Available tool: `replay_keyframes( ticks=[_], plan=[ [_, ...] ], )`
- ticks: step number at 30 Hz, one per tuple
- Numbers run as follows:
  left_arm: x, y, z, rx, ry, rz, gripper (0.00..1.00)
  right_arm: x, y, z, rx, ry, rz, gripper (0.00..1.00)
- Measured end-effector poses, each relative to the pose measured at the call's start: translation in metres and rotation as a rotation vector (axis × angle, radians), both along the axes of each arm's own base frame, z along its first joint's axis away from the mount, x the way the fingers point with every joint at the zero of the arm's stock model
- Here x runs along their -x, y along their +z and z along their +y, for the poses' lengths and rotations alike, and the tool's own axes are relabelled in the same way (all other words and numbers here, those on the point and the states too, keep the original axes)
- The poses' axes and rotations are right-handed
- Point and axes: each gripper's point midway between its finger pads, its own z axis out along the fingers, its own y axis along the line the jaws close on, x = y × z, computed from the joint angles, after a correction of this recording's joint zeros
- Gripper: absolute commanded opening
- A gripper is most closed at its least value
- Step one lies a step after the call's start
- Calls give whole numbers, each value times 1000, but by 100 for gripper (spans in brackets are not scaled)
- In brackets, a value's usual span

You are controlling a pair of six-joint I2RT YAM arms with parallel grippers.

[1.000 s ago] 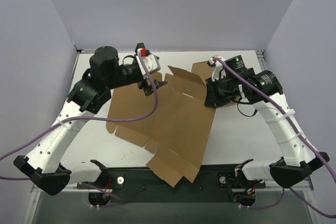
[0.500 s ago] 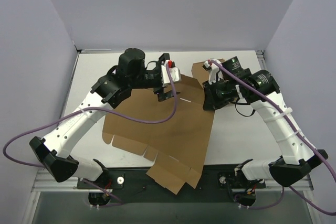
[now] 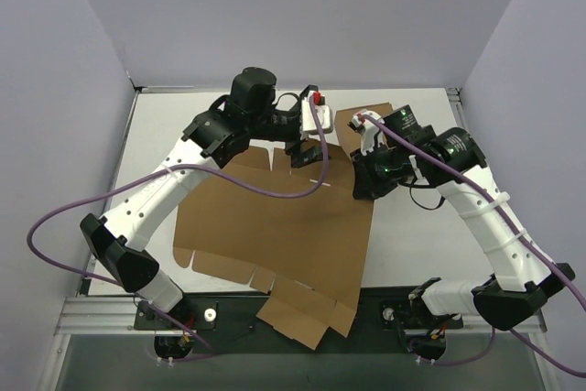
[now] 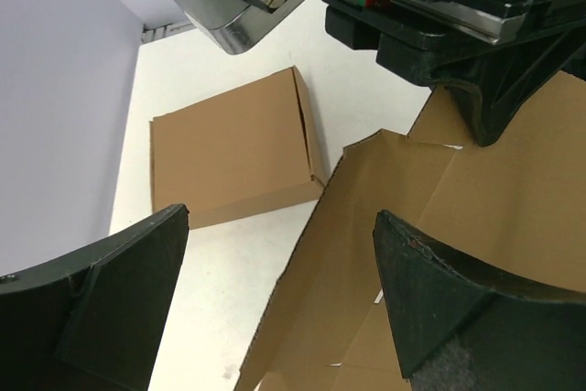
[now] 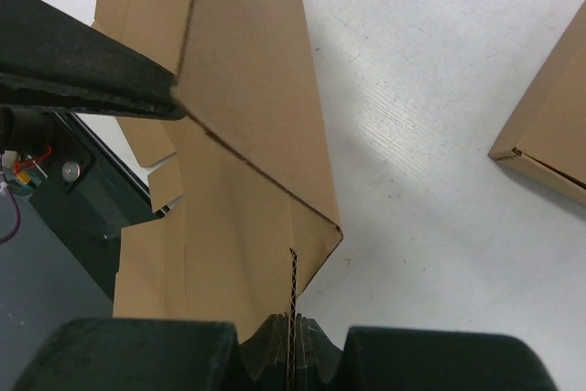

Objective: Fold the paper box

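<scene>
The paper box [image 3: 275, 226] is a flat brown die-cut sheet with flaps and slits, spread over the table's middle and overhanging the near edge. My right gripper [image 3: 363, 174] is shut on its right back edge and holds a flap raised; in the right wrist view the corrugated edge [image 5: 291, 299] stands pinched between the jaws [image 5: 291, 341]. My left gripper [image 3: 309, 153] is open and empty, hovering over the raised back flap just left of the right gripper. In the left wrist view the flap's edge [image 4: 366, 226] lies between its spread fingers [image 4: 476, 309].
A compact folded brown carton [image 3: 364, 116] lies at the back of the table, partly behind the right arm; it also shows in the left wrist view [image 4: 229, 157] and the right wrist view [image 5: 549, 125]. Grey walls enclose the white table [image 3: 430, 235].
My left arm has swung right across the sheet's back, from the back left to beside the right gripper. The sheet has shifted slightly. The right gripper has kept its hold.
</scene>
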Motion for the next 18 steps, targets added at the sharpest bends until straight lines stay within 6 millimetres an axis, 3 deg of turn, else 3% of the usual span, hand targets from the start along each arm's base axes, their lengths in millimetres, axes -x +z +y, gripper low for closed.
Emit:
replay_keyframes(
  ticks=[7, 12, 14, 17, 18],
  plan=[
    [7, -13, -5, -50, -47, 87, 71, 6, 5, -4, -13, 5, -24, 0],
    [12, -31, -7, -91, -61, 155, 25, 7, 5, -4, -12, 7, -28, 0],
    [13, -36, -7, -103, -61, 173, 17, 7, 3, -5, -4, 3, -27, 0],
    [16, -40, -8, -115, -75, 182, 3, 5, 2, -8, 6, -10, -41, 13],
    [17, -41, -8, -117, -76, 183, 0, 5, 1, -10, 9, -17, -47, 21]
  ],
)
